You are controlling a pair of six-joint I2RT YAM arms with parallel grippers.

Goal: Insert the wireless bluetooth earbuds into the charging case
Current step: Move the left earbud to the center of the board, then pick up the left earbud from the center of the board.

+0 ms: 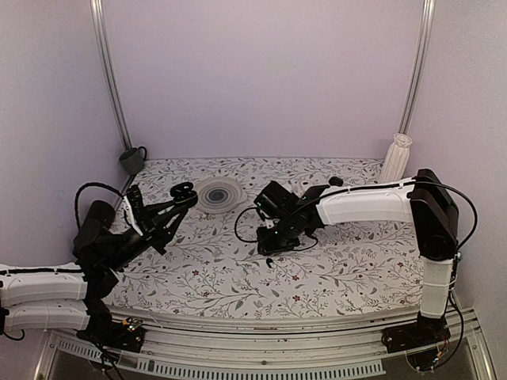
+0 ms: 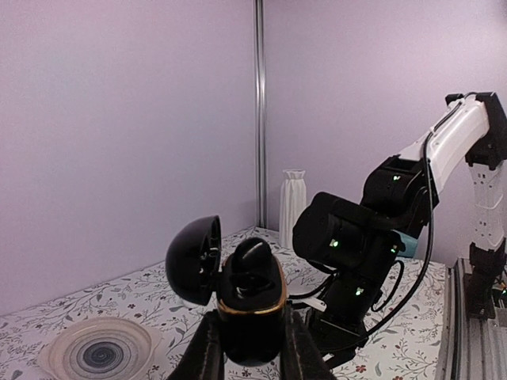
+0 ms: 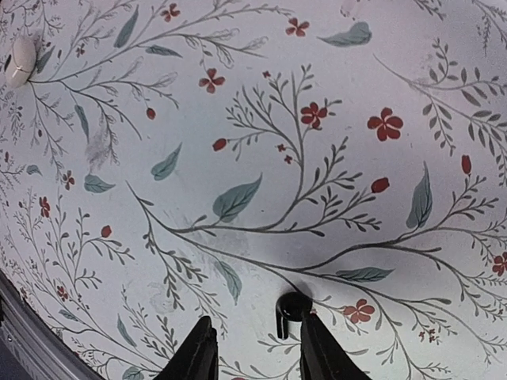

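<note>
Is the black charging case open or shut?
Open. The glossy black pebble-shaped charging case, clamped in the left claw, has its hinged lid swung aside, with a black earbud standing in the body.

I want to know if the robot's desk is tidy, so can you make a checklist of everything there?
Surface: flowery table, nothing spilled that I can see.
Job's things: open case held up off the table, what looks like a seated earbud in it; loose earbud lying on the table.
Clutter: swirl plate, grey cup, white vase, small white oval.
Grippers: left gripper fingers shut on the case; right gripper fingers open, low over the table, either side of the loose earbud.
Cables: black cable looping beside the right gripper.
Surroundings: plain lilac walls, metal poles in the back corners.
</note>
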